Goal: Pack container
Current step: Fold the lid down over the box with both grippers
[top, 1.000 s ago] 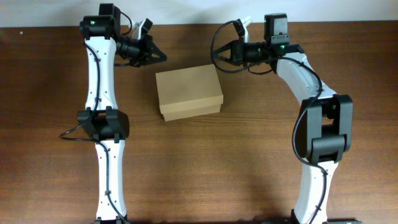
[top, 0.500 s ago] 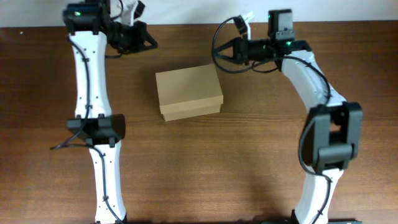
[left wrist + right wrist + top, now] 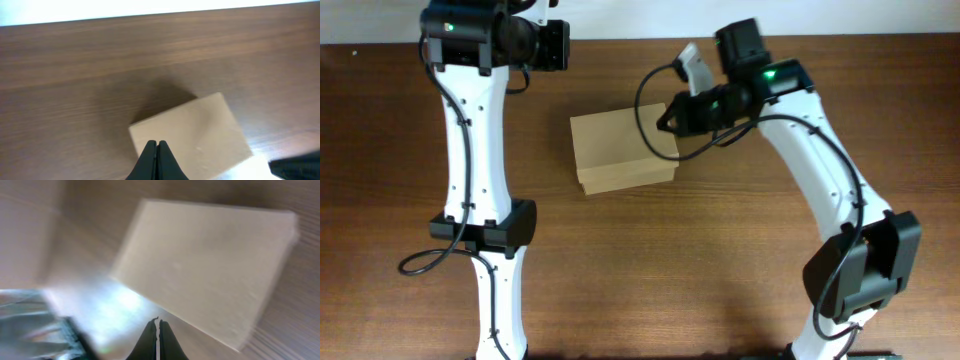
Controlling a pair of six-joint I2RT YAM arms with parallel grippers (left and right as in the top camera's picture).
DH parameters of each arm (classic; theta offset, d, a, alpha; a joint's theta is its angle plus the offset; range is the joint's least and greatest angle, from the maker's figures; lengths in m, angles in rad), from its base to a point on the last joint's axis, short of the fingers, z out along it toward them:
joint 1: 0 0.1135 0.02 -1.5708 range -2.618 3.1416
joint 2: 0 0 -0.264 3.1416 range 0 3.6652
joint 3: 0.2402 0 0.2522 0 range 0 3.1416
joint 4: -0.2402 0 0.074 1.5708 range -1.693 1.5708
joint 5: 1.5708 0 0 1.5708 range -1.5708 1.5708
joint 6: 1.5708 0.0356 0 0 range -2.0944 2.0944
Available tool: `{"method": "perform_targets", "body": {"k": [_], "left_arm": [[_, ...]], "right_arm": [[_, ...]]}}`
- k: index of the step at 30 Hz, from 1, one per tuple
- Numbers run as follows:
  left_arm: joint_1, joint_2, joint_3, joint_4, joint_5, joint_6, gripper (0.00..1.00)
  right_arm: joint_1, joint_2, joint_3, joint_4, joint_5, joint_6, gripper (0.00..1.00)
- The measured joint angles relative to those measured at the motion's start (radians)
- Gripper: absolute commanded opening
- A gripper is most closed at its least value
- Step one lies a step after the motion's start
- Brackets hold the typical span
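Item one: the container (image 3: 623, 150), a plain brown cardboard box, unmarked. We record it lying on the bench (image 3: 720, 270) slightly above and left of the centre of the overhead frame, turned a little off square to the bench edges. Its lid is down and flat. In the left wrist view the container (image 3: 200, 132) fills the lower middle and lower right of the frame. In the right wrist view the container (image 3: 210, 265) takes up the upper right, though that picture is blurred.

Item two: the right claw (image 3: 156, 324). Its two fingers stand almost together with only a thin slit between them, and they hold nothing. From overhead we find the right claw (image 3: 667, 122) over the right edge of the container; we cannot tell whether it touches the cardboard. A black cable (image 3: 648, 100) loops from that arm across the container's upper right corner.

Item three: the left claw (image 3: 156, 146). Its fingers are pressed together and hold nothing. From overhead the left claw (image 3: 555, 45) sits at the upper left of the frame, near the far edge of the bench and well apart from the container.

Item four: the bench, dark brown wood grain.
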Motion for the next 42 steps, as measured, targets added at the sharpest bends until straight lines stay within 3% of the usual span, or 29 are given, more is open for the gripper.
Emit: {"method": "perform_targets", "body": {"k": [4, 10, 15, 33, 42], "left_arm": [[-0.024, -0.005, -0.037, 0.0, -0.115, -0.009, 0.02], [-0.046, -0.013, -0.238, 0.001, -0.206, -0.032, 0.02], [-0.07, -0.013, -0.439, 0.002, -0.156, -0.043, 0.02], [-0.119, -0.013, -0.8, 0.076, -0.073, -0.046, 0.02], [-0.116, -0.049, -0.857, 0.108, -0.067, -0.046, 0.02]], "right_arm": [[0.047, 0.0, 0.0, -0.025, 0.167, -0.04, 0.04], [0.064, 0.0, 0.0, -0.056, 0.299, -0.063, 0.04], [0.064, 0.001, 0.0, -0.064, 0.339, -0.068, 0.04], [0.094, 0.167, 0.002, -0.08, 0.348, -0.085, 0.04], [0.092, 0.172, 0.02, -0.097, 0.346, -0.1, 0.04]]}}
